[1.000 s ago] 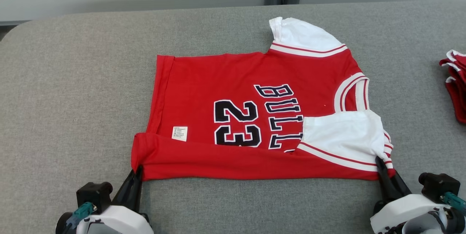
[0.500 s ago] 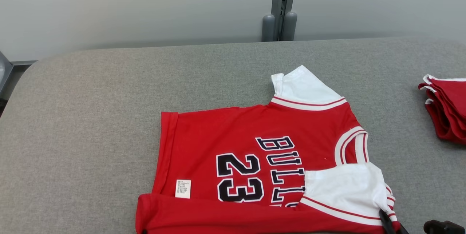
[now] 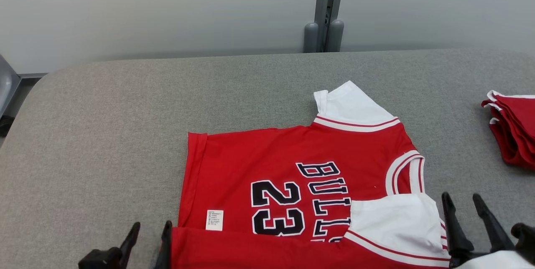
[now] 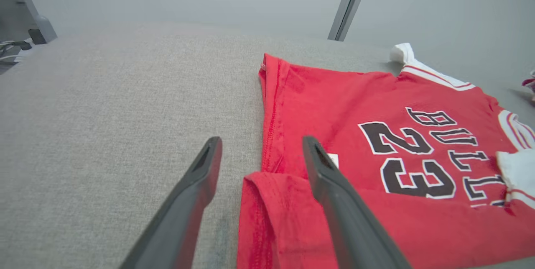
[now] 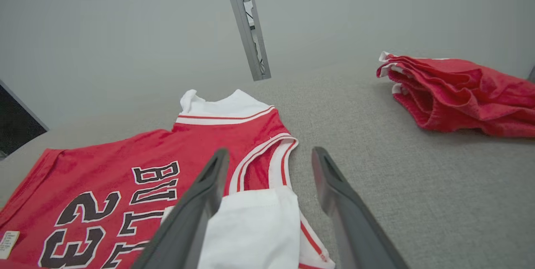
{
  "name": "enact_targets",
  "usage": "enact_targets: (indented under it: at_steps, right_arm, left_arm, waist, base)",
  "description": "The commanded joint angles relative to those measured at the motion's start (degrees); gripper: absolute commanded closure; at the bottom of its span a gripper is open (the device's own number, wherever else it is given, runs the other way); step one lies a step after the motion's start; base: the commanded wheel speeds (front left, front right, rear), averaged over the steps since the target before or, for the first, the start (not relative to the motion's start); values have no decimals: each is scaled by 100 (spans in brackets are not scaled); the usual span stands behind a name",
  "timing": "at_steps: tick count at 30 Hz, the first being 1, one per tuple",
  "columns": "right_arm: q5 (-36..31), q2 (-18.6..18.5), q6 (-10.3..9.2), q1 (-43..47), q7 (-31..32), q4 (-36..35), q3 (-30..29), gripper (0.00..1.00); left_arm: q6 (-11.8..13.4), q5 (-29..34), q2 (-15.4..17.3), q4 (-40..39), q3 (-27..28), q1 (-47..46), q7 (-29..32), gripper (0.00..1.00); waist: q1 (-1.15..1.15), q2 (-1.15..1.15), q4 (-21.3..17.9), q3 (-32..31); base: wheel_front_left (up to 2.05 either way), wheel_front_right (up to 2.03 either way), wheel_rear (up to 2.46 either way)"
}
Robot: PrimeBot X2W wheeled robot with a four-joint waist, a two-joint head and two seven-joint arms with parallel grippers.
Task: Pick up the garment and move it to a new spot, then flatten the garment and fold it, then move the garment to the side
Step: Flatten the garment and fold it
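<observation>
Red cloth takes the middle of the grey fabric table (image 3: 104, 135): the jersey (image 3: 292, 156) lies flat and sideways, its hem to the left and its neck opening to the right, with the black "BULLS" and "23" facing up. Its near long edge is folded over onto the body as a red band, and this band covers the end of "BULLS". A small white care label (image 3: 214, 220) sits just beyond that fold, near the hem. One white sleeve (image 3: 351, 106) sticks out flat on the far side; the other white sleeve (image 3: 393, 219) lies folded in over the chest at the near right.

The left gripper (image 3: 149, 235) stands at the near-left corner of the jersey with its two dark fingers spread apart and nothing between them. One finger is over bare table and the other over the folded corner (whether it touches the cloth I cannot tell). The right gripper (image 3: 462, 202) is likewise spread wide and empty at the near-right shoulder, one finger above the folded-in sleeve, the other above the table.

A pile of red garments (image 3: 514, 135) rests well apart at the right edge, and a grey post (image 3: 328, 9) rises behind the far edge
</observation>
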Motion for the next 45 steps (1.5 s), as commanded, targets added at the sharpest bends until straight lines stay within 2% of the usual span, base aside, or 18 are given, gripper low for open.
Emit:
enact_targets:
  at_steps: [1,6,18,22,26,35,43,44,45]
  right_arm:
    - [-45,-21,1,-85,-55,-80,-23,0]
    - [-319,10,1,-333,75,-656,-61,0]
    - [-390,68,1,-401,248,-924,-86,0]
    - [-414,73,1,-547,271,-990,-76,0]
    - [-444,71,1,-757,270,-1004,-32,0]
    - [-418,75,1,-1102,199,-858,147,0]
    - [-395,58,1,-1270,131,-753,213,0]
    - [-397,53,1,-1280,140,-744,206,0]
    - [-396,41,1,-1295,143,-742,189,0]
  left_arm:
    - [40,83,52,-23,40,-118,-51,0]
    - [120,218,140,-168,151,-478,-254,0]
    - [94,232,146,-191,123,-909,-274,0]
    - [-37,265,139,-154,33,-1500,-188,0]
    - [-270,323,159,102,-142,-2356,86,0]
    - [-829,193,71,1555,-512,-3697,811,0]
    - [-1088,-40,-38,2773,-509,-4311,910,0]
    - [-1100,-52,-40,2883,-507,-4364,902,33]
    - [-1125,-73,-52,2962,-499,-4402,861,95]
  waist:
    - [0,0,-12,6]
    - [0,0,-40,35]
    - [0,0,36,339]
    - [0,0,95,640]
    - [0,0,108,996]
    - [0,0,-77,1515]
    - [0,0,-175,1725]
    - [0,0,-182,1735]
    - [0,0,-187,1743]
  base:
    - [0,0,0]
    - [0,0,0]
    - [0,0,0]
    - [0,0,0]
    - [0,0,0]
    - [0,0,0]
    - [0,0,0]
    - [0,0,0]
    - [0,0,0]
